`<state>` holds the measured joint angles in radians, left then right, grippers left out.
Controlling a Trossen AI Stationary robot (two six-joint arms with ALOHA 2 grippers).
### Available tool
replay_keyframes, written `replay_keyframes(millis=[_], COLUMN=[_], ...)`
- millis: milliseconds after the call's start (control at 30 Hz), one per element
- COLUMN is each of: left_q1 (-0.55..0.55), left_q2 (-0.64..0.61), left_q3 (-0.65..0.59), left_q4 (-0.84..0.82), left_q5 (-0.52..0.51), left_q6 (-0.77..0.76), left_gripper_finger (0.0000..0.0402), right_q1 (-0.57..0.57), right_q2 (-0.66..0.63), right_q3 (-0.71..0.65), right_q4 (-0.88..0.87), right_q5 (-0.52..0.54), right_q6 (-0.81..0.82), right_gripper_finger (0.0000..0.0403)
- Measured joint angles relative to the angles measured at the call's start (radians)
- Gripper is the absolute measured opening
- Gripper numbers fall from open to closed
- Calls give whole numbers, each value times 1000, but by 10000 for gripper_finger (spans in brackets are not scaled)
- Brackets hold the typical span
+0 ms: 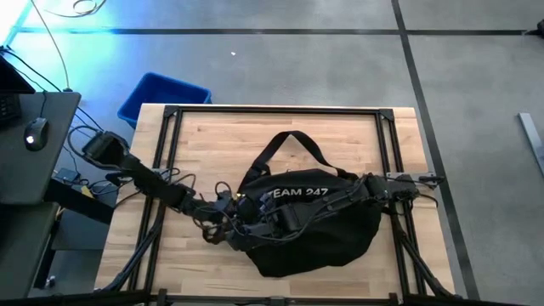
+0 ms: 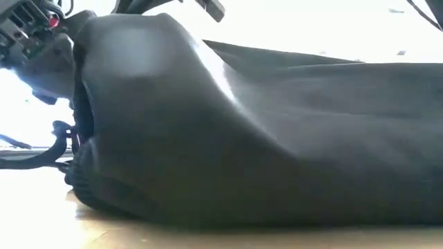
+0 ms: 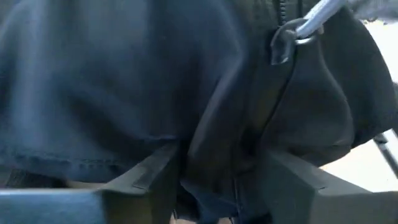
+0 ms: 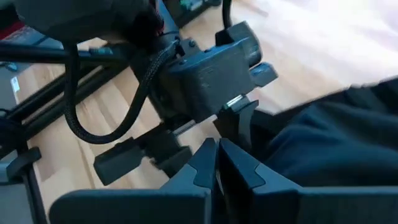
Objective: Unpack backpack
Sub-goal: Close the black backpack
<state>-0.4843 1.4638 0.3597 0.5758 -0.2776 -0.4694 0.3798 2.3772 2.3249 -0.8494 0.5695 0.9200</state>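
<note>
I read white lettering "TEAM 247" on the backpack point(image 1: 314, 223). No other legible text.

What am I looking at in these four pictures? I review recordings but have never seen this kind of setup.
Two dark robot arms work at a wooden table. One picture looks straight down, one looks level across the tabletop, and two come from cameras on the arms' wrists. A black backpack lettered "TEAM 247" lies on the table. The left gripper has black fabric between its fingers, which stand apart; a zipper pull shows beyond. The right gripper is shut and seems to hold nothing; its camera sees the left arm's wrist close by. A blue bin sits on the floor.
</note>
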Motion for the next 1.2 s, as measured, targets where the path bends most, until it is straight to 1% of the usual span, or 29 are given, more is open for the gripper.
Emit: replay_keyframes(millis=[67,133,167,200,300,400,600,667,733,800,867,1033,1100,1200], left_q1=[0,0,0,-2,-16,-39,-109,-136,-158,-173,-182,-200,-200,-197], left_q2=[40,67,76,80,62,18,-121,-184,-237,-287,-341,-475,-525,-578], left_q3=[21,34,39,42,42,44,41,40,36,34,34,35,35,35], left_q4=[4,0,-5,-18,-138,-292,-586,-694,-759,-767,-720,-571,-553,-554], left_q5=[14,38,49,51,36,-22,-109,-132,-144,-137,-119,-98,-97,-98], left_q6=[-1,-9,-10,-15,-35,-60,-125,-140,-136,-100,-56,11,19,16], left_gripper_finger=[110,42,22,15,5,2,0,0,0,0,0,0,0,0], right_q1=[7,14,21,27,46,67,99,104,105,101,88,35,20,0], right_q2=[8,12,12,12,12,15,15,15,14,14,10,5,5,3], right_q3=[0,0,0,0,0,0,0,0,0,3,5,4,6,31], right_q4=[-3,-18,-37,-66,-196,-354,-658,-714,-701,-610,-459,-50,57,131], right_q5=[-4,-6,-4,1,2,-17,-41,-54,-50,-40,-49,-160,-176,-180], right_q6=[30,63,88,120,240,356,533,564,561,499,361,-39,-168,-290], right_gripper_finger=[0,0,0,0,0,0,0,0,0,0,0,1,6,32])
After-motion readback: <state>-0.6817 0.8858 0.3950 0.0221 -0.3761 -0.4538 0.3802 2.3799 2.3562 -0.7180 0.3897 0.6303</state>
